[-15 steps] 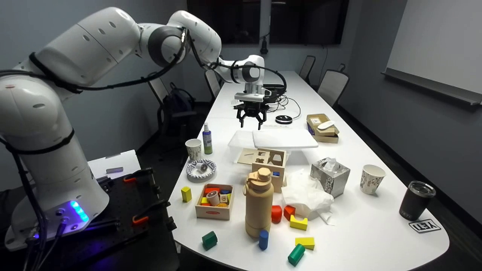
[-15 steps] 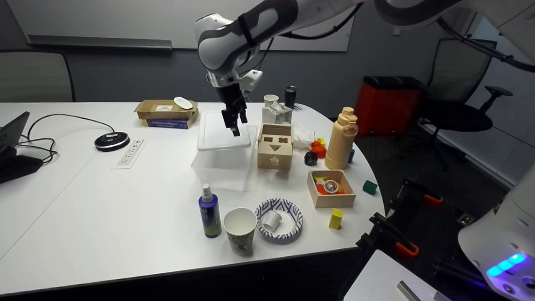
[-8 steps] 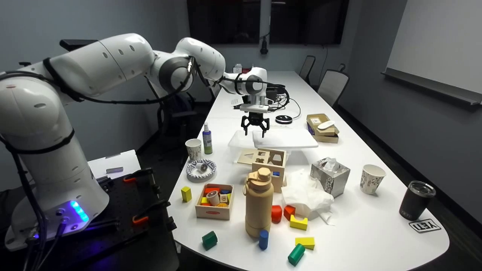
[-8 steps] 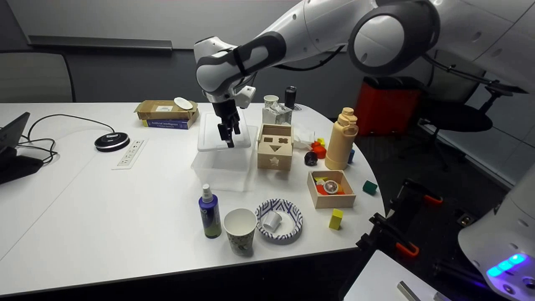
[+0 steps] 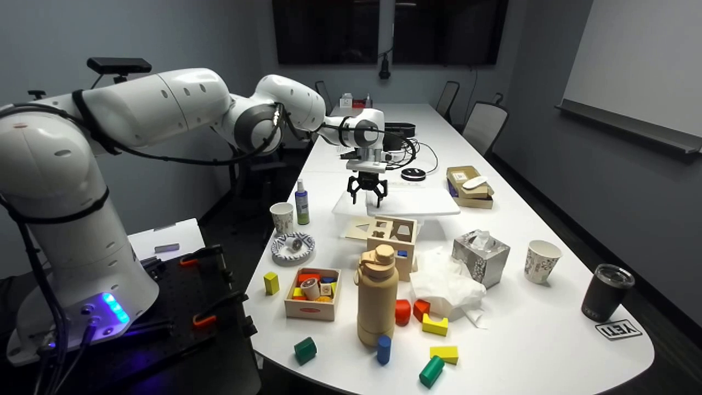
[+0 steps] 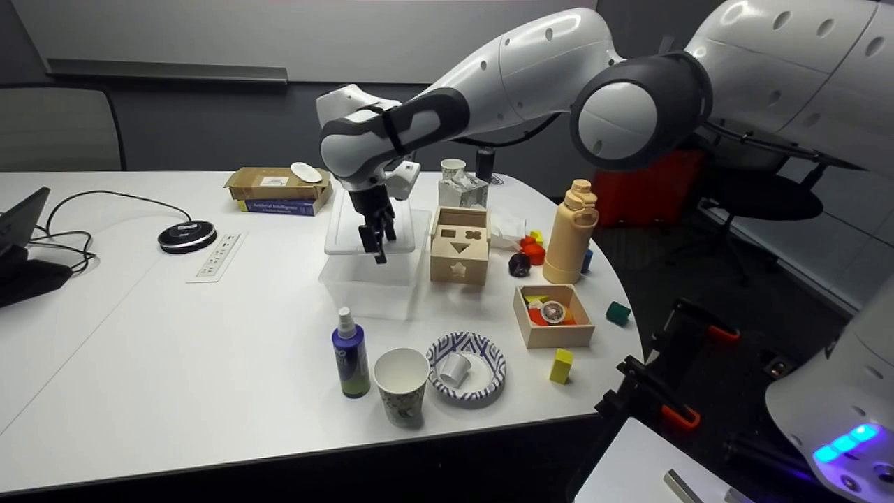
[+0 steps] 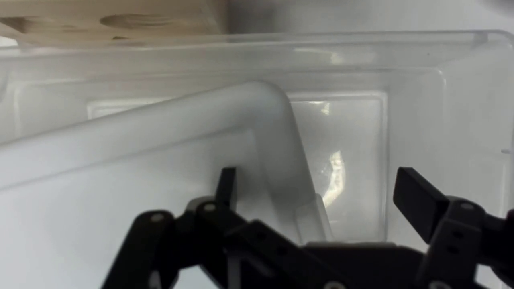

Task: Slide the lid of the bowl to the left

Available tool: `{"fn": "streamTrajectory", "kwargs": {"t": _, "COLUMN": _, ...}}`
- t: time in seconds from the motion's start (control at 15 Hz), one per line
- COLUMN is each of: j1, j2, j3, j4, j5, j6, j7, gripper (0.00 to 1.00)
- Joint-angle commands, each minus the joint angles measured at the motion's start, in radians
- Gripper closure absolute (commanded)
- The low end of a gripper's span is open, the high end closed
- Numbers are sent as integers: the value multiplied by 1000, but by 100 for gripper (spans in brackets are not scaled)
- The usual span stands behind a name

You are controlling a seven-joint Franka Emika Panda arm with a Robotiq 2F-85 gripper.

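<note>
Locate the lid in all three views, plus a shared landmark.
In an exterior view: lid just right of centre, mid-height.
In an exterior view: lid left of centre, slightly above mid-height.
Wrist view: lid lower left, cut off by frame.
Shared landmark: wooden shape-sorter box.

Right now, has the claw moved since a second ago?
Yes, the claw went down. In an exterior view, its tips were level with the white top of the spray bottle; now they line up with its blue part.

White table (image 6: 209, 363), clear bin (image 6: 367, 300), spray bottle (image 6: 351, 360)
</note>
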Motion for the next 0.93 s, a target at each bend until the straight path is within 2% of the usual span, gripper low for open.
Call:
{"fn": "streamTrajectory", "kwargs": {"t": 0.0, "j1": 15, "j2": 21, "j3": 7, "j4": 62, "j5": 3, "j6": -69, "j7": -34, "gripper": 0}}
{"fn": "streamTrajectory", "kwargs": {"t": 0.87, "j1": 14, "j2": 22, "j3": 27, "j4": 42, "j5": 15, "j6": -182, "j7": -31, "gripper": 0}}
